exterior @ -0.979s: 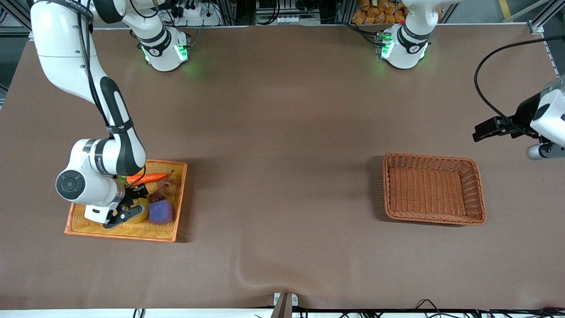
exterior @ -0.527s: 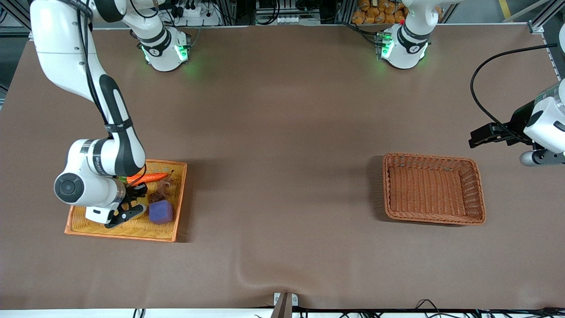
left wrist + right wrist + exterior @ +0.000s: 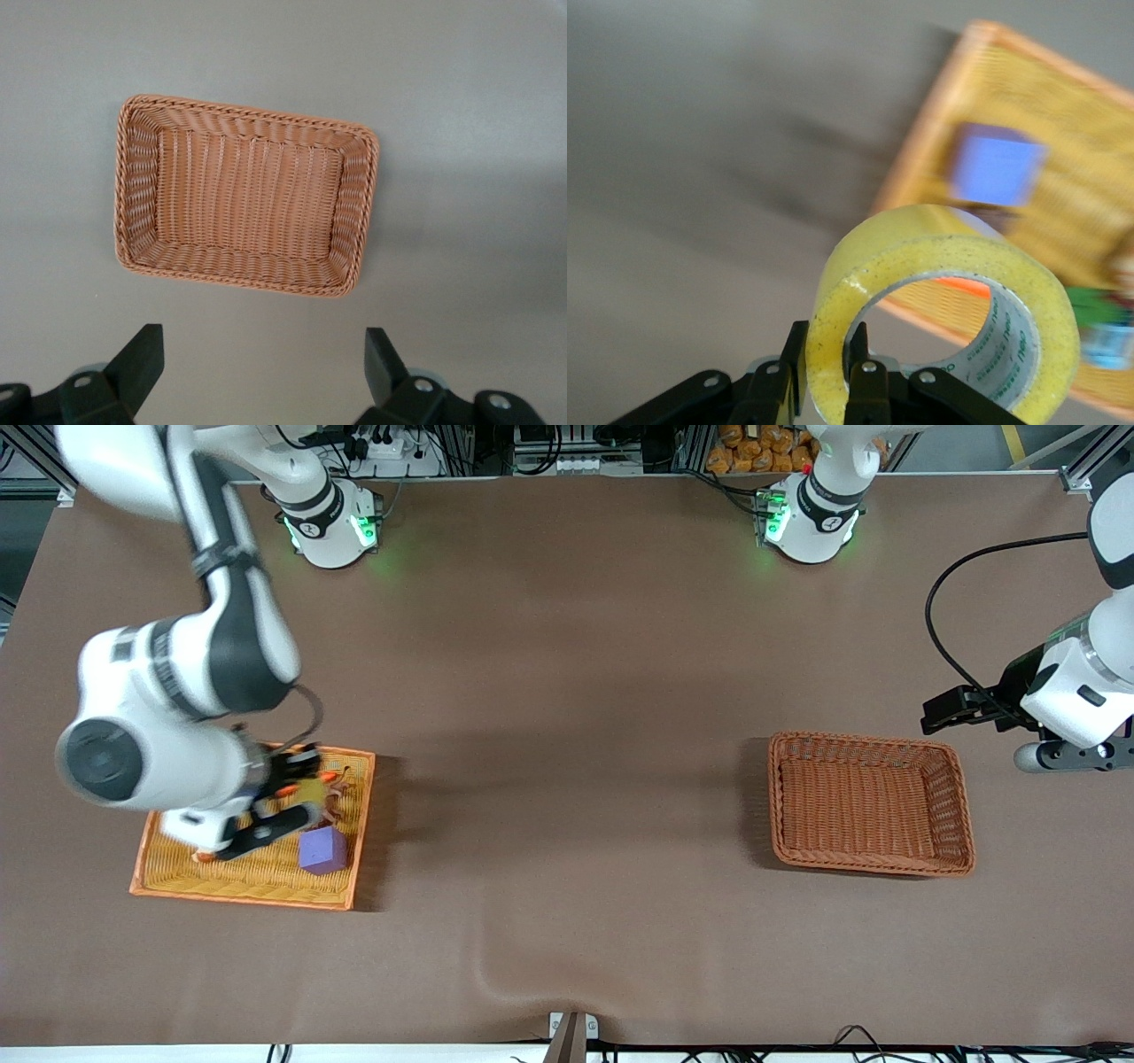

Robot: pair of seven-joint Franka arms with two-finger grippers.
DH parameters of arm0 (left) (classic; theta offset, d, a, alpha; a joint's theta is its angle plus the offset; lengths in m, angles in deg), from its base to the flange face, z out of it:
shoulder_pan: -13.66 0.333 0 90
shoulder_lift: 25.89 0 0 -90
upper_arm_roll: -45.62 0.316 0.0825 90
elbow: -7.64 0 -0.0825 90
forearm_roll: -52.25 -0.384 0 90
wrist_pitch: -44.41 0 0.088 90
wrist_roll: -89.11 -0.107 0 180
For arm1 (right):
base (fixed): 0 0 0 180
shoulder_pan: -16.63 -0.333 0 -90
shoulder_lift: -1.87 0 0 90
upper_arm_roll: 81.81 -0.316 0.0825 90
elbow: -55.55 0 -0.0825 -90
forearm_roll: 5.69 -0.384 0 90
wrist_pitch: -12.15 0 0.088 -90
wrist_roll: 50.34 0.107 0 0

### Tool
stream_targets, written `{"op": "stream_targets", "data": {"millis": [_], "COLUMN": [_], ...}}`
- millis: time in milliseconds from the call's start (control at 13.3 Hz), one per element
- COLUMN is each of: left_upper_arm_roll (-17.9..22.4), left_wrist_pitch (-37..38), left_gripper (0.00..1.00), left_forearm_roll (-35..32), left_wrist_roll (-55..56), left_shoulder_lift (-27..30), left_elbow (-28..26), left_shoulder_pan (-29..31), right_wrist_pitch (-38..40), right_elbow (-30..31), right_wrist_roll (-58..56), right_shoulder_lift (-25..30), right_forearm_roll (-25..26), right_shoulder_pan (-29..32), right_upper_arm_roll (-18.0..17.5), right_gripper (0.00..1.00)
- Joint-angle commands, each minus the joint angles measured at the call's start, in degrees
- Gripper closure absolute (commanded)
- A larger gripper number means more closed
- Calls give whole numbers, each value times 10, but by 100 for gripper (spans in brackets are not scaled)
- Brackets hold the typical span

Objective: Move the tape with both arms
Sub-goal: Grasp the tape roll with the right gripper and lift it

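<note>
Brown cloth covers the bench (image 3: pixel 567 691), with both arm bases along its edge farthest from the front camera. At the right arm's end sits a flat orange tray (image 3: pixel 159 872) holding a purple cube (image 3: pixel 322 850) and other small items partly hidden by the arm. The right gripper (image 3: pixel 285 802) hangs in the air over this tray, its jaws pinching the wall of the tape (image 3: pixel 948 310), one finger inside the ring and one outside. The tape is a thick ring, translucent yellow and speckled, with a pale grey inner core bearing small green print; it stands on edge above the jaws in the right wrist view, with the tray (image 3: pixel 1063 168) and the cube (image 3: pixel 998 165) blurred below it.

Toward the left arm's end lies a brown woven basket (image 3: pixel 961 815). The left gripper (image 3: pixel 941 710) waits over bare bench just beside the basket (image 3: pixel 133 204); its jaws are spread wide, holding nothing.
</note>
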Motion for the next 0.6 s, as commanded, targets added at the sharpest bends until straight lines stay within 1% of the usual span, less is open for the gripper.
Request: {"op": "stream_targets", "data": {"millis": [0,75,151,301,452,527], "left_upper_arm_roll": [0,0,0,0,0,0], "left_wrist_pitch": [-20,-37,-59,-76,-99,-118], "left_gripper": [0,0,0,0,0,0], "left_forearm_roll": [0,-3,-3,-3,-4,-4], "left_wrist_roll": [0,4,11,46,81,91], "left_shoulder_lift": [-24,-31,-35,-46,-47,-47], "left_elbow": [10,9,4,-10,-31,-42], "left_shoulder_pan": [-11,-24,-31,-42,-51,-61], "right_wrist_pitch": [-4,-47,-111,-212,-349,-413], "right_elbow": [-17,-20,-20,-20,-22,-32], "right_wrist_roll": [164,230,286,396,478,503], "right_shoulder_lift": [-27,-37,-53,-91,-155,-190], "right_forearm_roll": [-86,-93,-100,-109,-110,-110], "right_shoulder_pan": [-98,-131,-156,-212,-264,-275], "right_upper_arm_roll": [7,7,4,-4,-6,-14], "right_gripper": [100,100,100,100,100,100]}}
